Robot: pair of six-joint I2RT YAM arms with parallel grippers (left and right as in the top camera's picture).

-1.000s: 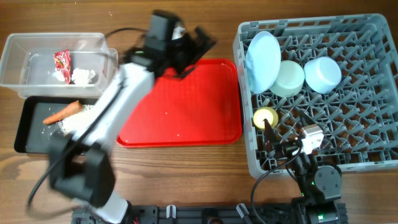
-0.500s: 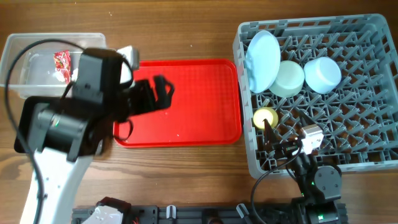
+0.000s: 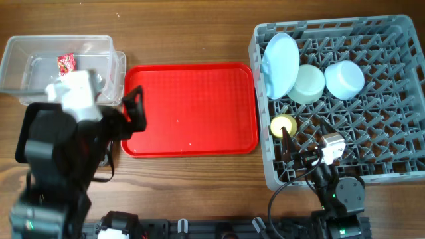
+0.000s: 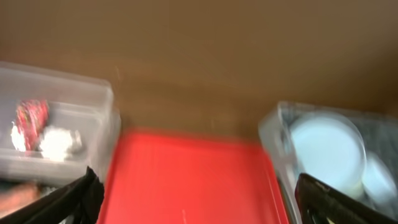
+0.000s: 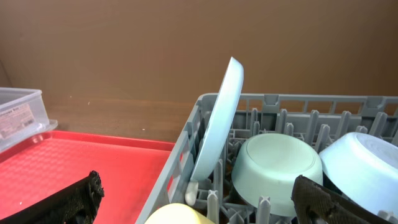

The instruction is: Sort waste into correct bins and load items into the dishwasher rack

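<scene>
L pincer [image 4: 198,183], R pincer [image 5: 196,183] apart, empty; job looks done: park L clear of tub [image 3: 56,38] rim.

A robotics lab bench — wooden table [image 3: 199,40], cabled robot arm [image 3: 339,192], dishwasher rack [image 3: 385,133].

Black left arm [image 3: 56,143], white wrist block [image 3: 78,94], dark tapered fingers [image 4: 71,199]

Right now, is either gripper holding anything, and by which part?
Nothing is held. The left gripper and the right gripper are both open and empty.
</scene>
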